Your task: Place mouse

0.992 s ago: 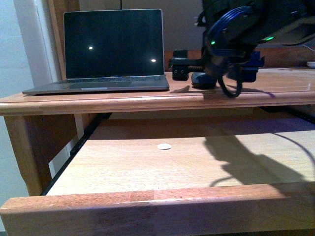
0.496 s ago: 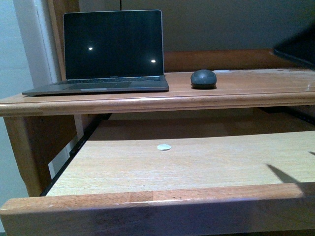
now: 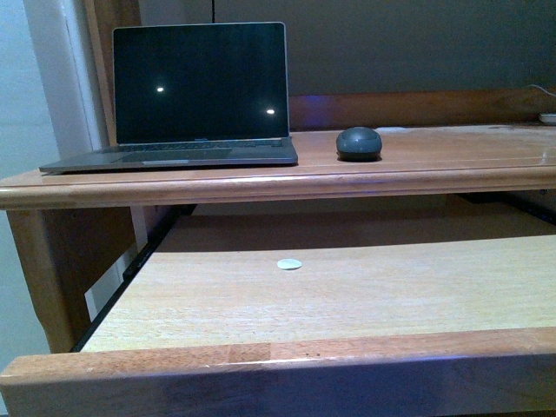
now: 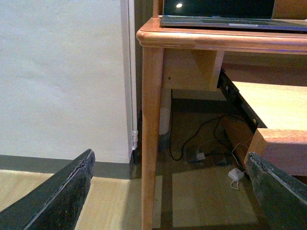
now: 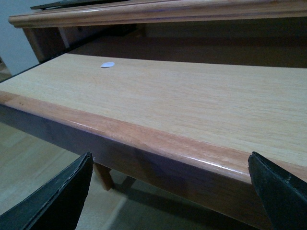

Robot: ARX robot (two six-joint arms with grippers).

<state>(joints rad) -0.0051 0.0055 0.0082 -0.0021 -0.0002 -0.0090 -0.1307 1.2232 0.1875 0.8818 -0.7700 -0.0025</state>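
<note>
Looked like a home office: wooden desk (image 3: 261,178), laptop (image 3: 200,82) at ten o'clock, mouse (image 3: 359,143) near it (cables (image 4: 200,156) on the floor (image 4: 201,203)).

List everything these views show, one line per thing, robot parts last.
laptop: one, grey with a dark screen, open on the desk top, toward its left end
mouse: one, dark blue-grey, on the desk top right of the laptop, not touching it
white disc: one, white, flat on the pull-out shelf
small white object: one, far right of the desk top, too small to identify
desk: one, brown wood
pull-out shelf: one, light wood, drawn out below the desk top
cables: several, dark and white, on the floor under the desk
left gripper: one, black, open, empty
right gripper: one, black, open, empty
</note>
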